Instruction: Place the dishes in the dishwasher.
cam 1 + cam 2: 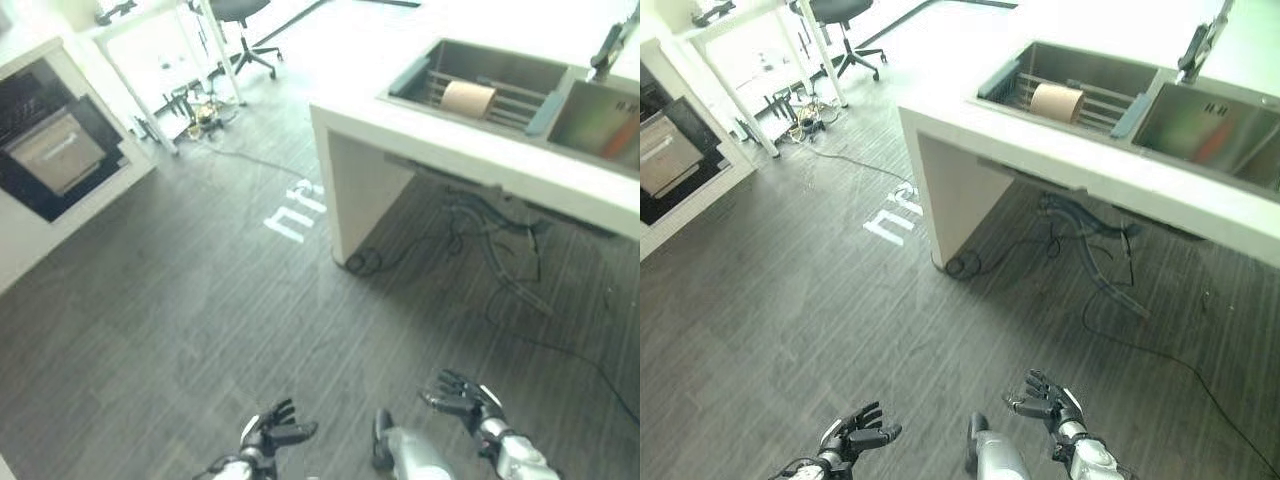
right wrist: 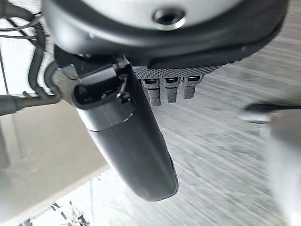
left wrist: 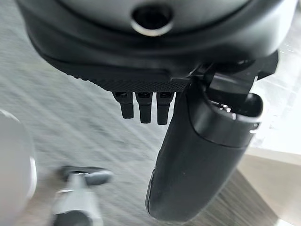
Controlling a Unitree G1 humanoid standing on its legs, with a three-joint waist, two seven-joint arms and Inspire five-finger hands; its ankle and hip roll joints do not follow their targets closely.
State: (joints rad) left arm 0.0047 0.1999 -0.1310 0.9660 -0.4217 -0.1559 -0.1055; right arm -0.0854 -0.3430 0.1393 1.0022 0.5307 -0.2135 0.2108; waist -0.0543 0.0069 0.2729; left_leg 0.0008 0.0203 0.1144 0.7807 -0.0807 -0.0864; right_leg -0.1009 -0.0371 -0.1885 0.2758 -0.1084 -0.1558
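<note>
A tan cup (image 1: 468, 98) lies on its side on the rack in the left basin of the steel sink (image 1: 415, 75), set in a white counter at the far right. At the far left stands a dark open dishwasher (image 1: 55, 140) in a white cabinet, a grey rack showing inside. My left hand (image 1: 268, 432) and right hand (image 1: 462, 395) hover low over the floor, near me and far from both. Both hands are open and hold nothing; the left wrist view shows the left hand's thumb (image 3: 197, 155) and straight fingers over bare floor, as does the right wrist view for the right hand (image 2: 131, 141).
The right basin (image 1: 590, 115) holds something orange (image 1: 622, 135), with a faucet (image 1: 608, 45) behind it. Cables (image 1: 490, 240) trail on the floor under the counter (image 1: 420, 140). A white floor mark (image 1: 297, 210) lies ahead. An office chair (image 1: 245, 20) and white table (image 1: 150, 60) stand at the back.
</note>
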